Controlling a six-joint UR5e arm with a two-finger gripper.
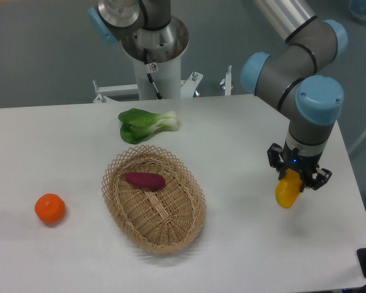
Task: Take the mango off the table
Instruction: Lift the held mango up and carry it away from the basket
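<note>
Fingers: the two dark fingers of the gripper point down and are closed against the upper part of the mango, one on each side. Only the top of the fruit sits between them; the rest hangs below.

Mango: a smooth yellow fruit with an orange tinge, tilted slightly, at the right side of the table. It hangs well above the white surface, and its lower end does not touch the top.

Arm: the grey and blue arm comes in from the upper right and bends down to the wrist above the fruit.

Step in hand: judging from the closed grip, the grasp is made and the fruit is already lifted well off the table.

Next move: it calls for a steady hold with the grip kept firm, because the fruit is smooth and held only near its top, so it could slip or swing.

Basket: an oval wicker basket lies in the middle of the table, well apart from the gripper.

Basket contents: one purple sweet potato, lying near the far inner side. Nothing else is in it.

Loose items: a round orange fruit sits near the left edge, and a leafy green bok choy lies just behind the basket.
</note>
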